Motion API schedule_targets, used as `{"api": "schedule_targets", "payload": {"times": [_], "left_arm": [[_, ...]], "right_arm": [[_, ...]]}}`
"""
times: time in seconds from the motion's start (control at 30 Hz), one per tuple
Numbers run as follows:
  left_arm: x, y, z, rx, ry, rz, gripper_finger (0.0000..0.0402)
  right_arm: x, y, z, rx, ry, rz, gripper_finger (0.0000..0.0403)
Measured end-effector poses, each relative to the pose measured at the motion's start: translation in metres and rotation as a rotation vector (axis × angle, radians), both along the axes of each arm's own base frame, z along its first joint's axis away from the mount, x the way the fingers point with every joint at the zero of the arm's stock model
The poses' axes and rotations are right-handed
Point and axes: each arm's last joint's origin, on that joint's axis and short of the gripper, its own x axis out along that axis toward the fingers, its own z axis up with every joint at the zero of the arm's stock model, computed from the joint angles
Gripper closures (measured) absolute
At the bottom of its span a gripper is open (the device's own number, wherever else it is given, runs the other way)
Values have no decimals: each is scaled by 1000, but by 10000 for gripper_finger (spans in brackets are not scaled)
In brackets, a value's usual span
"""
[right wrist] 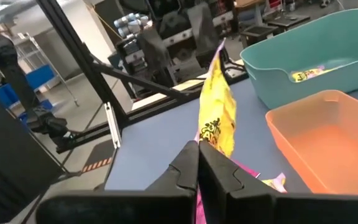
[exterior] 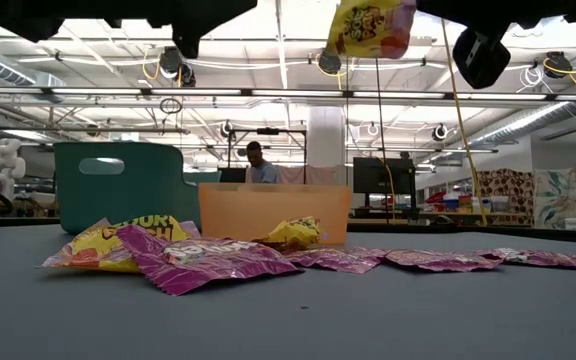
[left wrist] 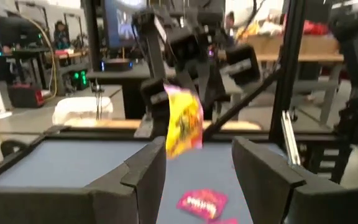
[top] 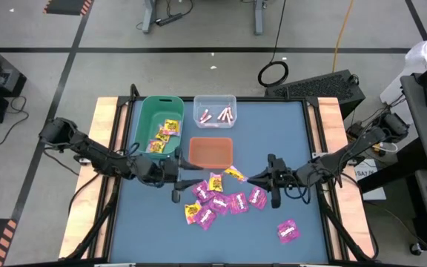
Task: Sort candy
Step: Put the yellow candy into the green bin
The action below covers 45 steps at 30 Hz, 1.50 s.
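My right gripper (top: 250,178) hovers above the middle of the table, shut on a yellow candy packet (right wrist: 219,115). That packet also shows high up in the low view (exterior: 371,25). My left gripper (left wrist: 197,177) is open, level and facing the packet (left wrist: 183,121) from the table's left, a short way off. Magenta packets (top: 224,202) and two yellow ones (top: 215,182) lie flat in a loose pile on the blue table. The green bin (top: 148,119) holds yellow packets, the clear bin (top: 215,101) holds pale pink sticks, and the orange bin (top: 210,152) stands between the grippers' far side. My right gripper pinches the yellow packet by one end (right wrist: 207,142) between its two shut fingers. The fingers come about level from the table's right. The packet sticks out past the fingertips toward the left gripper, lifted clear of the table (top: 234,173).
One magenta packet (top: 288,231) lies alone near the front right. Wooden rails (top: 104,126) border the table's left and right sides. The three bins crowd the far half; the blue table surface (top: 288,133) at the far right is bare. A person (exterior: 256,165) sits beyond the table.
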Motion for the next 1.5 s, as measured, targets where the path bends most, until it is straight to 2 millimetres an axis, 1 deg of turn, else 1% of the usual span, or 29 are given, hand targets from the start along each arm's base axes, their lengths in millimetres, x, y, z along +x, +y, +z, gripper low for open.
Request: {"api": "schedule_targets", "payload": {"times": [0.17, 0.27, 0.37, 0.47, 0.6, 0.77, 0.83, 0.9, 0.97, 1.07, 1.2, 1.4, 1.43, 1.5], "left_arm": [[7, 13, 9, 10, -50, -19, 208], [17, 18, 20, 4, -50, -65, 184], [33, 20, 25, 28, -19, -79, 151], [53, 19, 23, 39, 20, -67, 126], [78, 20, 14, 45, 57, -52, 119], [96, 22, 8, 47, 74, -46, 119], [100, 24, 6, 43, 84, -95, 123], [102, 24, 4, 21, 92, -145, 134], [104, 25, 3, 2, 93, -159, 150], [104, 25, 2, 3, 96, -162, 186], [104, 24, 2, 1, 95, -164, 251], [104, 25, 1, -1, 106, -162, 378], [104, 25, 1, 0, 105, -162, 389], [104, 25, 1, -1, 105, -162, 390]], "right_arm": [[1, 0, -1, -21, 9, 11, 403], [1, 0, -1, -36, 8, 13, 403], [1, 0, -1, -48, 9, 15, 403], [1, 0, -2, -63, 15, 17, 403], [0, 0, -3, -80, 21, 19, 403], [0, 0, -4, -92, 36, 20, 403], [0, 0, -5, -96, 42, 20, 403], [0, 0, -5, -98, 45, 20, 403], [0, 0, -6, -104, 50, 21, 403], [0, 0, -6, -107, 56, 21, 403], [0, 0, -6, -107, 56, 21, 403], [0, 0, -6, -107, 56, 21, 403], [0, 0, -6, -107, 56, 20, 403], [0, 0, -7, -109, 58, 15, 403]]}}
